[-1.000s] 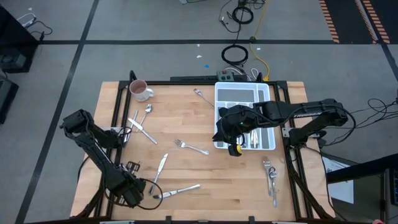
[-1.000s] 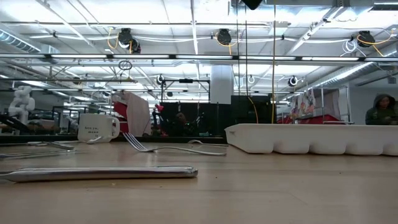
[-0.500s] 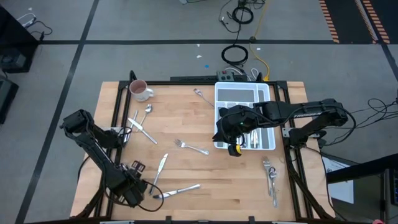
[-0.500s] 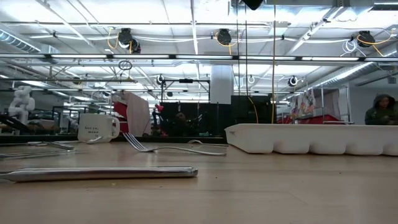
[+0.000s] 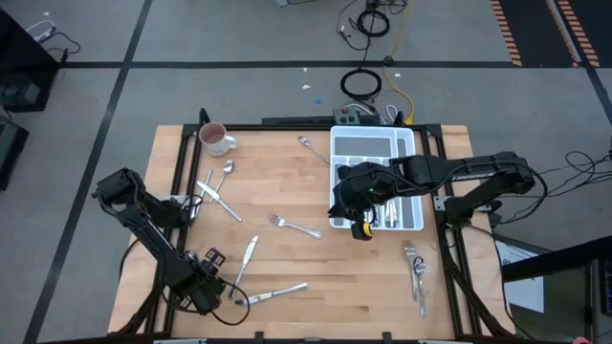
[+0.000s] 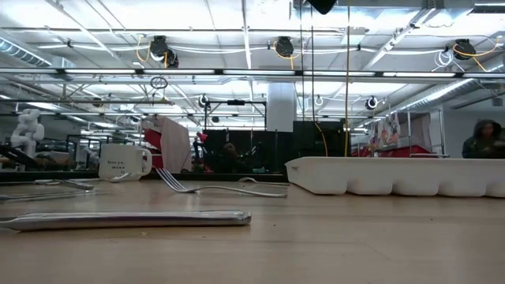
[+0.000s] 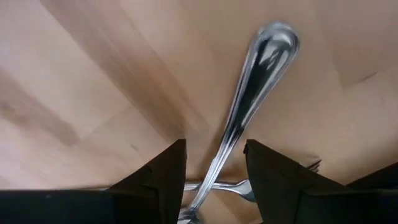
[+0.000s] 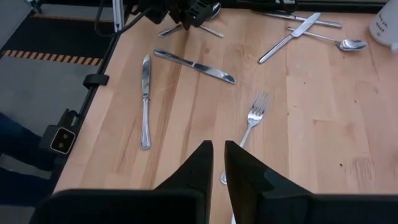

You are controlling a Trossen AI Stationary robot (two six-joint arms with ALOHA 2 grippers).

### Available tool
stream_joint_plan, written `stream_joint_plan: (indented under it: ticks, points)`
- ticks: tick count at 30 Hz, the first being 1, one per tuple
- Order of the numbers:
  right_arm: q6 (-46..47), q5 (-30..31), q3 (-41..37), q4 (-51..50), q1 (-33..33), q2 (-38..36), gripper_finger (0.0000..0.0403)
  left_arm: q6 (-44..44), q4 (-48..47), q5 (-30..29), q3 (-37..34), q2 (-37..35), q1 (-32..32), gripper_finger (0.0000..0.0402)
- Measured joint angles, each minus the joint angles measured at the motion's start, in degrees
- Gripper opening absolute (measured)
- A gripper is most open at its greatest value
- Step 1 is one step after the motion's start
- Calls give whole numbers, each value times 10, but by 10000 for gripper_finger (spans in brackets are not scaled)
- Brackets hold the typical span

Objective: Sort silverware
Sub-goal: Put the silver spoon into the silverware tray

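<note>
your left gripper [image 5: 229,294] sits low at the table's near-left corner, about seven o'clock from the board's middle, its fingers [image 7: 155,177] spread with a gap between them. in the left wrist view a spoon handle [image 7: 249,106] runs straight through that gap, not pinched (you can see wood on either side of it), and another piece crosses beneath it near the fingertips. just beside the gripper, at its three o'clock, a table knife [image 5: 277,290] lies on the wooden table [image 5: 316,268]; a second knife [image 5: 248,254] lies at its one o'clock.

your right gripper [image 5: 337,205] hangs beside the left edge of the white tray [image 5: 335,143], its fingers [image 8: 202,163] pressed nearly together and holding nothing you can see.

further out, a fork [image 5: 292,226] lies at the board's middle. crossed pieces and a spoon [image 5: 225,170] sit at ten o'clock, below the mug [image 5: 216,139]. one more piece [image 5: 311,146] lies at twelve o'clock, touching the tray's left side, and a small cluster [image 5: 416,269] rests at four o'clock. some silverware already lies in the tray.
</note>
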Motion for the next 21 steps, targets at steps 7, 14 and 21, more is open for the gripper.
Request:
stream_joint_plan:
  ticks: [7,14,21]
  points:
    - [0,10,0,-6,0,0,34,-1,37,-1,-38,-3,-20,169]
    - [10,14,0,-5,0,0,34,3,69,-35,-64,-8,-29,85]
    - [16,14,0,-5,0,0,34,32,68,-43,-64,-8,-30,15]
